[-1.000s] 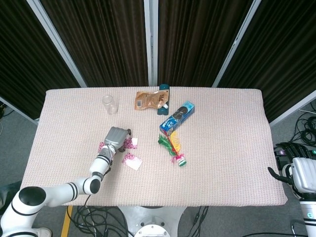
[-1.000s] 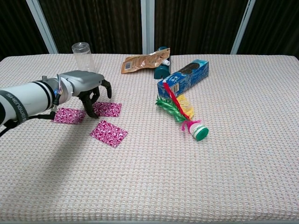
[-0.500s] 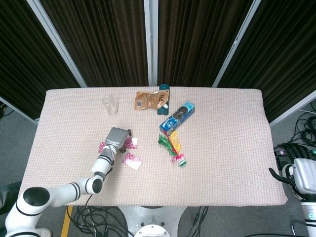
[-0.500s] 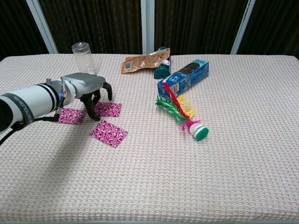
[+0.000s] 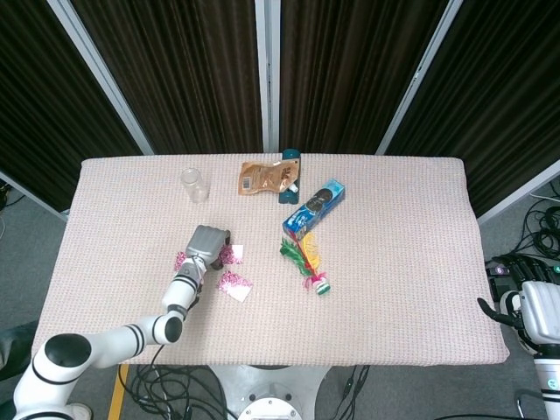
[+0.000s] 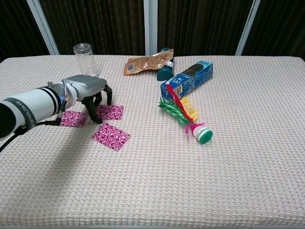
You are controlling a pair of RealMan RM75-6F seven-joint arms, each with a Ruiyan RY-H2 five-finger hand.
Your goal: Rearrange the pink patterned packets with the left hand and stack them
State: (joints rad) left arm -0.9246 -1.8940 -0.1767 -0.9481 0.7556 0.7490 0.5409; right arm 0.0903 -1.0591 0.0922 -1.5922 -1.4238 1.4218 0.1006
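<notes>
Three pink patterned packets lie flat and apart on the table's left half: one [image 6: 111,112] by the fingertips, one [image 6: 71,118] partly under the forearm, one [image 6: 111,136] nearest me. My left hand [image 6: 89,89] arches over the gap between the first two, fingers spread and pointing down, tips at the table by the edge of the far packet, holding nothing. From the head view the hand [image 5: 206,242] hides part of the packets [image 5: 232,255]. My right hand [image 5: 528,308] hangs off the table's right edge with nothing in it.
A clear plastic cup [image 6: 84,58] stands behind the left hand. A brown pouch [image 6: 147,62], a teal bottle [image 6: 165,71], a blue biscuit box [image 6: 187,79] and a feathered shuttlecock toy [image 6: 187,117] lie at the table's middle.
My left hand has dipped slightly over the packets, fingers still spread. The packets and the right hand have not moved.
</notes>
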